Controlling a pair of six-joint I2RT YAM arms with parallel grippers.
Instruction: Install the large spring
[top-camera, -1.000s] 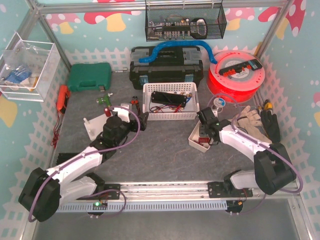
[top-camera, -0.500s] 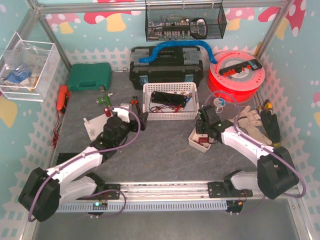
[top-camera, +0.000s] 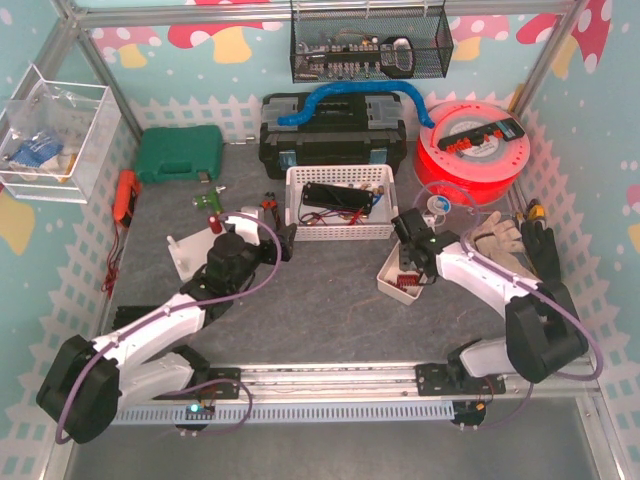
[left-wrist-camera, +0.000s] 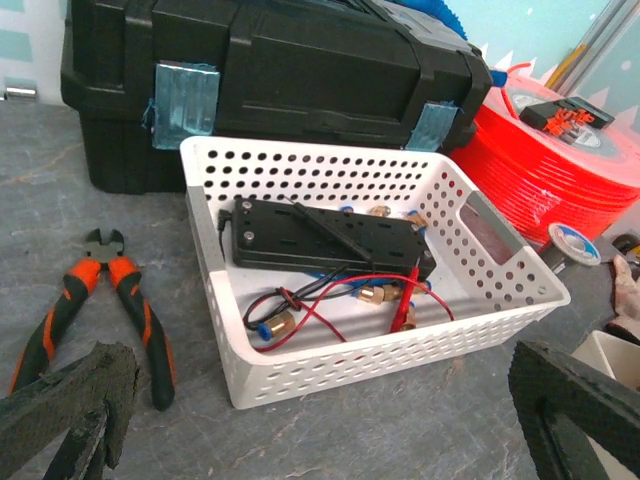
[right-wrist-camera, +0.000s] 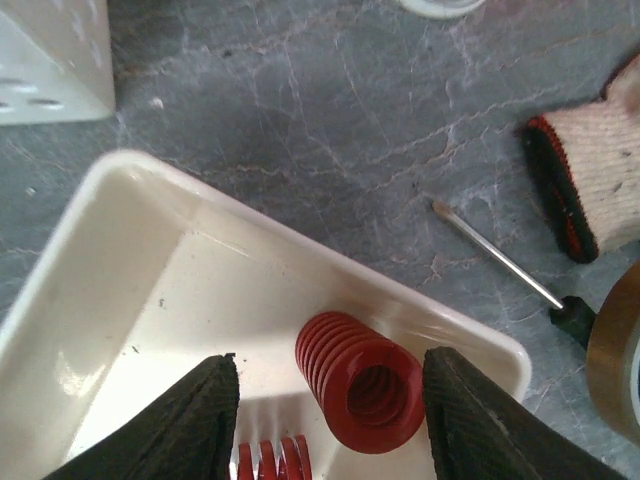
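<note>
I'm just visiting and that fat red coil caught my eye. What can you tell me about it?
The large red spring is a short, thick coil of glossy red turns with a hollow centre, seemingly painted metal. It lies on its side on the floor of a cream plastic tray, open end facing the wrist camera, near one corner. A smaller red spring lies close beside it. The right arm's dark fingers stand open on either side, a gap showing at one.

Red spring (right-wrist-camera: 356, 384), cream tray (right-wrist-camera: 125, 275)
</note>
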